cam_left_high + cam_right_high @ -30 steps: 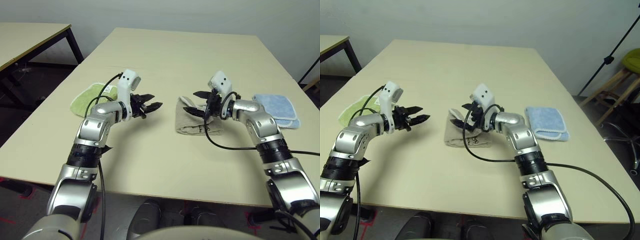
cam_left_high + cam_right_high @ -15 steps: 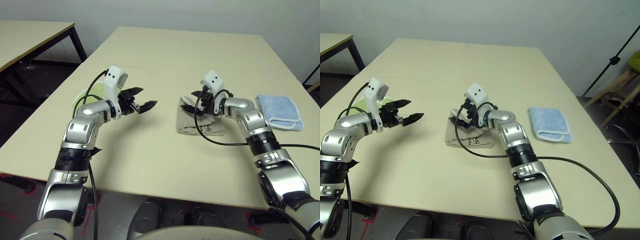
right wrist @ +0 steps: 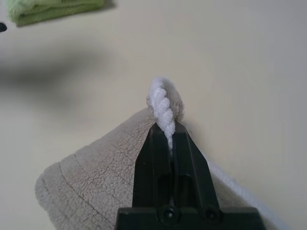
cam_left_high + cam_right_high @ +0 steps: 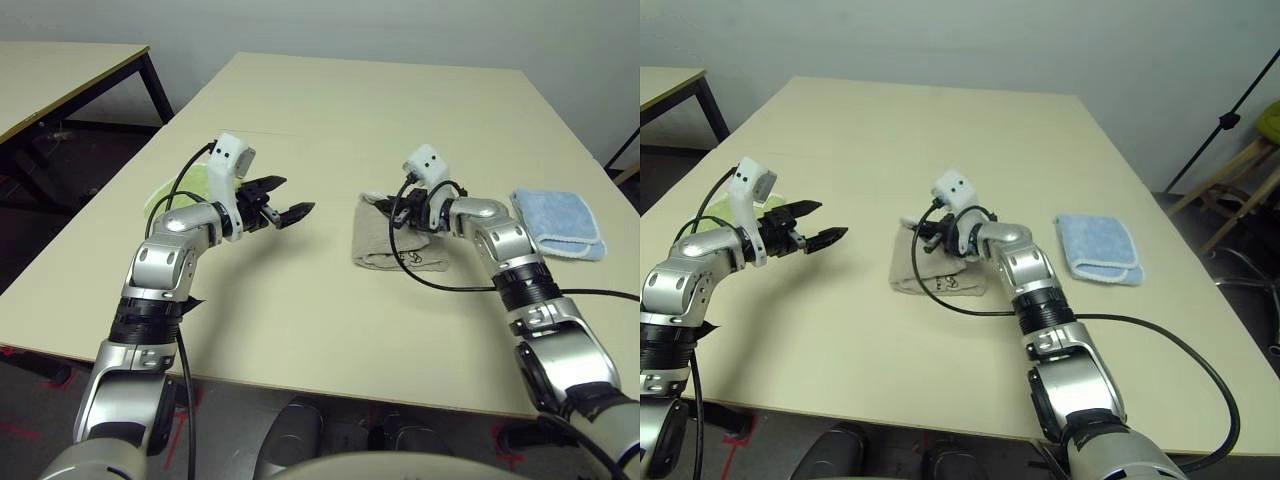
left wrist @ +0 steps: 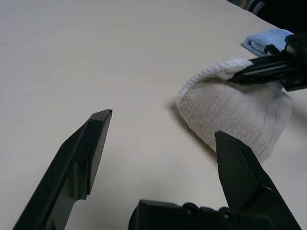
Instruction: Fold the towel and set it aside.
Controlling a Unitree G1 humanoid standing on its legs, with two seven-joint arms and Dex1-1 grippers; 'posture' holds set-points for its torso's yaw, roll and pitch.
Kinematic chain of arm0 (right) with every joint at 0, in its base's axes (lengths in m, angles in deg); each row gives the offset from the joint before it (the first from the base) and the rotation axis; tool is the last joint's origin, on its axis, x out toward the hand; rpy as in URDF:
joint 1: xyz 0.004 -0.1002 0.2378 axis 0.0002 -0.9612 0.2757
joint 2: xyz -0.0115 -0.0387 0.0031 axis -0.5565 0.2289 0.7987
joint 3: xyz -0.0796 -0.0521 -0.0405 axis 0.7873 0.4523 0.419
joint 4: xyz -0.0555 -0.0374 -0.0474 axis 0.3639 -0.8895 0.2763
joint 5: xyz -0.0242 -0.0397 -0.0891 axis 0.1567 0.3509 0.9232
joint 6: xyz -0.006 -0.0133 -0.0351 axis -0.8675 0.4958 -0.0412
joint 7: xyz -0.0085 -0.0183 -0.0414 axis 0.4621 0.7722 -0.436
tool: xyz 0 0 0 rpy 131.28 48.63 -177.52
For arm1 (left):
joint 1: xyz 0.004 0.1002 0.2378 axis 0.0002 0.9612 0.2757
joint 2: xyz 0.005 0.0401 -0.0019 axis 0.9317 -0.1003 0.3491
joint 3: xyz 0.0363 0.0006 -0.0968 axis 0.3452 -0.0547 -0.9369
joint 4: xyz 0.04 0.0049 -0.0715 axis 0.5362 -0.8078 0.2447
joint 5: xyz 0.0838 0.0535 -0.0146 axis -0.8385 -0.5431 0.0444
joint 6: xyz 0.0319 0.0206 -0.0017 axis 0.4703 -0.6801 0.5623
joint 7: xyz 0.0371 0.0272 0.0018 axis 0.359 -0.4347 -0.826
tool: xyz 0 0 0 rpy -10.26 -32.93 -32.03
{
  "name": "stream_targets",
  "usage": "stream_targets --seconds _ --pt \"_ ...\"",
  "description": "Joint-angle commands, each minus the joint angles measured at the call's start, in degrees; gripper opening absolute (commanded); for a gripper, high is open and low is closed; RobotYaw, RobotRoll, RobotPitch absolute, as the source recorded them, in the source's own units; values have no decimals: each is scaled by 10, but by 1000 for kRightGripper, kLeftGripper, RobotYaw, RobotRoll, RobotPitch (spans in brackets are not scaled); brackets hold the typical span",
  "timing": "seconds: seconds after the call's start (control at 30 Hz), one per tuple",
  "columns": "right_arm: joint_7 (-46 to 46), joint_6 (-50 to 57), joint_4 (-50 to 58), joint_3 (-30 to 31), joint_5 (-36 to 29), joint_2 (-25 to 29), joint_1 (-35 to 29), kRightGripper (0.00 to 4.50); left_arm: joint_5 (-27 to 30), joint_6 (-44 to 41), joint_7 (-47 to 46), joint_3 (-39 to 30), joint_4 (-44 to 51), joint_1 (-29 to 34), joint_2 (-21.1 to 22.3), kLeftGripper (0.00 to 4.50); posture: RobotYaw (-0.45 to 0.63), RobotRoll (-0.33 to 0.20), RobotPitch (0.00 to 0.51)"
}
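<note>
Right end effector [image 3: 167,132] pinches towel [image 3: 91,182] edging.

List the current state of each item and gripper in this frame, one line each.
towel: folded on the table, white-edged corner pinched and lifted.
right gripper: shut on the towel's corner edging.
left gripper: open, holding nothing, apart from the towel.
green towel: folded, lying flat, untouched.
blue towel: folded, lying flat, untouched.
</note>
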Motion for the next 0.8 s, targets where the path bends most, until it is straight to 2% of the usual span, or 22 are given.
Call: stream_targets --seconds 0.03,0.23,0.53,0.63,0.8 --pt "5 50 13 -47 -35 31 5 27 -1 1 3 7 -2 -3 5 4500 169 0 20" --pt "-17 127 -10 -102 -69 61 5 27 -2 4 7 11 -10 -6 2 4500 156 0 17" --pt "-66 170 -46 -114 -74 32 -12 27 -2 6 8 23 -15 -12 -6 4500 150 0 11" --pt "-83 169 -65 -115 -68 32 -9 728 -2 7 9 23 -16 -13 -5 4500 154 0 8" --pt "-105 150 -91 -110 -53 41 -9 2528 0 6 8 23 -14 -12 -5 4500 158 0 7"
